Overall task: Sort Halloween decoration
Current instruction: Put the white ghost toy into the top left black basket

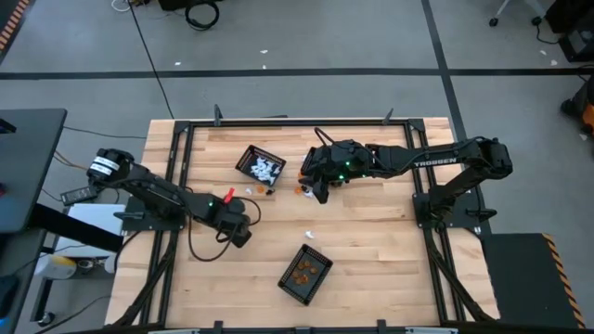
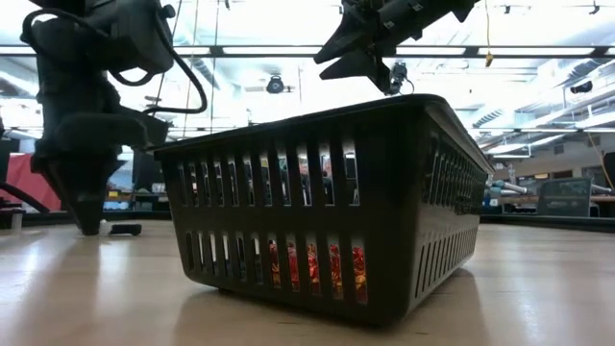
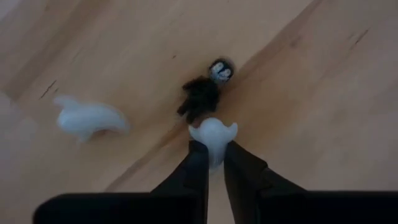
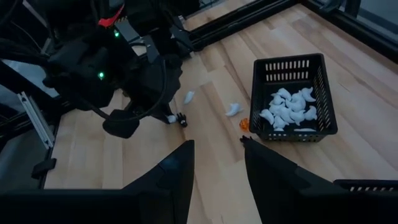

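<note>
Slatted black plastic fills the low view: a basket point(image 2: 327, 207) with orange pieces glinting through its lowest slots, sitting on the pale wooden counter point(image 2: 538, 288). Two dark arms hang above it.

From the left wrist, the left pincer point(image 3: 213, 163) has its two smooth dark fingers drawn together on a small white ghost point(image 3: 213, 134), a soft rounded shape with two stubby arms. Just beyond its tips lies a fuzzy black figure point(image 3: 202, 93) with a pale face, touching the ghost. Off to one side, well apart, lies a second white ghost point(image 3: 90, 118), blurred.

From the right wrist, the right pincer point(image 4: 217, 158) hangs above the counter with its fingers apart and nothing between them. Ahead of it stands a rectangular mesh basket point(image 4: 292, 65) holding a heap of white ghosts point(image 4: 287, 111), too many and too tangled to count. Two white trinkets point(image 4: 233, 110) lie loose on the wood between that basket and the left arm, and one orange bit point(image 4: 244, 123) sits against the basket's wall.

From above, three baskets show: the white-filled one beside the right pincer, an orange-filled one point(image 1: 306, 274) nearer the front edge and one partly hidden under the right pincer.
</note>
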{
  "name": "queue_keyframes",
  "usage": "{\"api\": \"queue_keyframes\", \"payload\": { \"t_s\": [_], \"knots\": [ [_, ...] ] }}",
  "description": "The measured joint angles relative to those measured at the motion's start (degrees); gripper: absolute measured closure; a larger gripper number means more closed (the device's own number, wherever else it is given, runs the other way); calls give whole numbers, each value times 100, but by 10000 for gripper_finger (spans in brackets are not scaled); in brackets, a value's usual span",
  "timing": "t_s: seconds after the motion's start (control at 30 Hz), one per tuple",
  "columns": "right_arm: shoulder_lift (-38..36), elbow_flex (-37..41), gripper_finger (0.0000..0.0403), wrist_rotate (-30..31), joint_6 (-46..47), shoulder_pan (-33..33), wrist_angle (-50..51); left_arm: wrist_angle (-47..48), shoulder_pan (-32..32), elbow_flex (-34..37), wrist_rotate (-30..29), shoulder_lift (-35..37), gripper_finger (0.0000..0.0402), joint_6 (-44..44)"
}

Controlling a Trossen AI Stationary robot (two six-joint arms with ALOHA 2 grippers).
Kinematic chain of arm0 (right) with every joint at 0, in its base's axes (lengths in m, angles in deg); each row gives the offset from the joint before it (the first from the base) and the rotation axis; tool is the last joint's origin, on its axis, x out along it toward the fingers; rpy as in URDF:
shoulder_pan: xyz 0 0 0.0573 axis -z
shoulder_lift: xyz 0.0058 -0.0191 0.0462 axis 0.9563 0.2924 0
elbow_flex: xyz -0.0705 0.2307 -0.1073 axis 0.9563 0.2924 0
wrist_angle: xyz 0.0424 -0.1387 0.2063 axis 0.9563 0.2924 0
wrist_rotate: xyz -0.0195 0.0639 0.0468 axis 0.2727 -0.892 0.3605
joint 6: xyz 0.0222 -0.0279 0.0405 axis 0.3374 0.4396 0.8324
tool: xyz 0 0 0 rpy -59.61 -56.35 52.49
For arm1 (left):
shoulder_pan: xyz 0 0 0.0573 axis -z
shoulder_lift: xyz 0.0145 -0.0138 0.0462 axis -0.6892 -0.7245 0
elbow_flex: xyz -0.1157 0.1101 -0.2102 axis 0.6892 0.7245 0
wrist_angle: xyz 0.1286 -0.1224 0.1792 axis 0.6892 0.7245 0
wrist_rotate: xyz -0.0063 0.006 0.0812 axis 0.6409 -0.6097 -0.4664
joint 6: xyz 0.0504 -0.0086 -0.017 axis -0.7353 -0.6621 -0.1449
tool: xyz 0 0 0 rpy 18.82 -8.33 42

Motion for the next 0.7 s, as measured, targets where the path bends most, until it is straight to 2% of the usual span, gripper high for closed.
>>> {"api": "queue_keyframes", "payload": {
  "t_s": [0.33, 0.7],
  "knots": [
    [0, 0, 256, 11, -3, 0, -101, -12, -553, -10, 570, 731, 363, -1020],
    [0, 0, 256, 11, 13, 0, -195, -302, -1486, -20, 596, 1138, 363, -1819]
  ]
}}
